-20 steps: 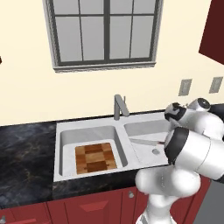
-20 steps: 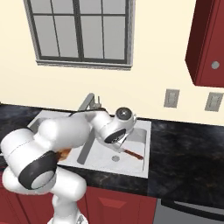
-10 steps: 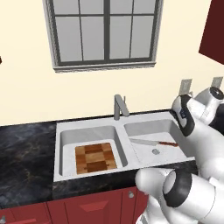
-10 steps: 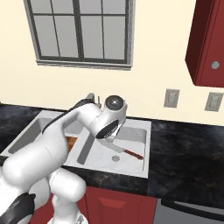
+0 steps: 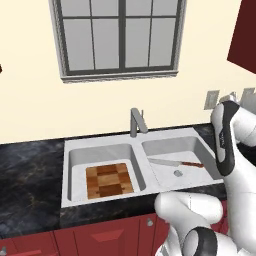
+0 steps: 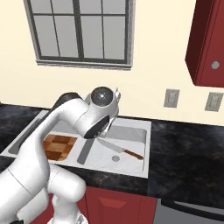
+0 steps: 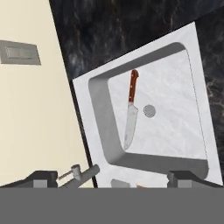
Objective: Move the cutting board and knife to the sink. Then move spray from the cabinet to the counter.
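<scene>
The checkered wooden cutting board (image 5: pixel 109 180) lies flat in the left basin of the white sink (image 5: pixel 135 155). The knife (image 5: pixel 175 163) rests on the floor of the right basin, its reddish handle pointing right, beside the round drain. From above, the knife (image 7: pixel 130 111) lies well below my gripper (image 7: pixel 113 178), apart from it. The two fingertips (image 7: pixel 43 178) stand wide apart with nothing between them, so the gripper is open. The cutting board (image 6: pixel 57 145) and knife (image 6: pixel 120 151) also show past my raised arm. The spray and the open-shelf cabinet are out of view.
The black marbled counter (image 5: pixel 30 170) runs on both sides of the sink and continues right (image 6: pixel 188 153). A grey faucet (image 5: pixel 136 121) stands behind the basins. A red wall cabinet with a round knob (image 6: pixel 210 43) hangs at the upper right above wall outlets (image 6: pixel 171 98).
My arm has lifted up and swung right, away from the right basin. The knife stays lying in the basin and is now fully uncovered. The jaws have stayed wide.
</scene>
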You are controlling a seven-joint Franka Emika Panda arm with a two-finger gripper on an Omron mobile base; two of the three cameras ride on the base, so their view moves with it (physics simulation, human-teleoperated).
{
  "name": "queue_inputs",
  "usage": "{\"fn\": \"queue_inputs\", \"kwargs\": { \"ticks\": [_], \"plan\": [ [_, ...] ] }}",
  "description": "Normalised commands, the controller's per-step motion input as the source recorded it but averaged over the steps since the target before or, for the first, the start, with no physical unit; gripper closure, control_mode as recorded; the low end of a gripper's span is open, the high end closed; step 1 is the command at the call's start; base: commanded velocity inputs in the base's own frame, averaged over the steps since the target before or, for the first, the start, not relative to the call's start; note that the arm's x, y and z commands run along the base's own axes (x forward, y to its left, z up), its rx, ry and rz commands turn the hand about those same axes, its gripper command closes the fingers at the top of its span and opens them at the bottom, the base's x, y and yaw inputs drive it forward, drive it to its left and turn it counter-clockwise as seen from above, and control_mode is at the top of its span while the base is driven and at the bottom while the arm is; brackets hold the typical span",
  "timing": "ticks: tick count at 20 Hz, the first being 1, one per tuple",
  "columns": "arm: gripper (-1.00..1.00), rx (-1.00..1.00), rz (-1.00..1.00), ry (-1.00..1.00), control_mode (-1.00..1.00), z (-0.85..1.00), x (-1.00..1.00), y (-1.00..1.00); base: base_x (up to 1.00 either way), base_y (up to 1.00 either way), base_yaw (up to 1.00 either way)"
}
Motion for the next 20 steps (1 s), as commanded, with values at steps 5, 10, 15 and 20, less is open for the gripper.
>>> {"fn": "queue_inputs", "kwargs": {
  "ticks": [5,10,15,20],
  "plan": [
    [-1.00,-0.04,0.00,-0.18,-1.00,0.07,-0.51,0.09,0.00,0.00,0.00],
    [-1.00,-0.01,0.00,-0.14,-1.00,-0.03,-0.19,0.00,0.00,0.00,0.00],
    [-1.00,0.00,0.00,0.00,1.00,0.00,0.00,0.00,0.00,0.00,0.00],
    [-1.00,0.00,0.00,0.00,1.00,0.00,0.00,0.00,-0.50,0.00,0.00]
  ]
}}
